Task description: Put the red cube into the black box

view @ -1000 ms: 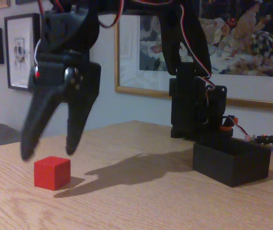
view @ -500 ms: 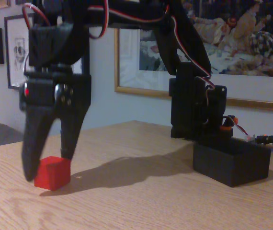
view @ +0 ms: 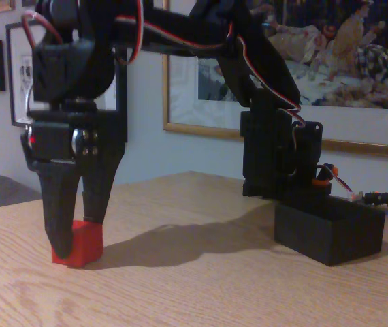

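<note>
My gripper point(view: 77, 235) has come down around the cube point(view: 82, 246) at the near left of the table point(view: 201, 293), one finger point(view: 59, 225) in front of the cube's left face and the other behind its top edge. A second ago those fingers hung spread above and to the left of the cube, clear of it; half a second ago they had dropped to bracket it, and now they have narrowed until both appear to touch red. I judge the jaws pressed onto the cube, though it sits on the wood and has not been lifted, and the contact on the far side is hidden from me.

The cube itself has barely moved from its spot.

Farther back and well to the right, the box point(view: 330, 231) stands open-topped just in front of my arm's base point(view: 279, 157), unchanged and with nothing showing above its rim.

By my reading the reach is finished and the grasp is being made; lifting, the swing right and the release over the box all remain. A skewed grip on the cube's corner could let it twist loose.
</note>
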Robot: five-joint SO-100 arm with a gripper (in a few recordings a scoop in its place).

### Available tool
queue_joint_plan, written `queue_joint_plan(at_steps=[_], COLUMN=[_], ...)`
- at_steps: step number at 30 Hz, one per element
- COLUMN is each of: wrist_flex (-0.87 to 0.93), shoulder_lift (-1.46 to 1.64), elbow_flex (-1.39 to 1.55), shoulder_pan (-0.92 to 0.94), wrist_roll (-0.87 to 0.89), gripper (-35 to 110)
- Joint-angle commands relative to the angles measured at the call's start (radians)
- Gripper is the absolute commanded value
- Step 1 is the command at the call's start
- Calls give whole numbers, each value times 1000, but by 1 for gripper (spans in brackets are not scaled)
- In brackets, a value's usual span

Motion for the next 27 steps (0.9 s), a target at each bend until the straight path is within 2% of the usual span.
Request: queue_joint_plan(at_steps=[1, 6, 12, 20, 27], wrist_flex=[29, 61, 69, 61, 3], shoulder_lift=[34, 213, 612, 1051, 1173], elbow_flex=[-48, 37, 341, 805, 1045], shoulder_pan=[21, 40, 132, 431, 687], wrist_roll=[11, 5, -23, -172, -333], gripper=[3, 1, 0, 1, 2])
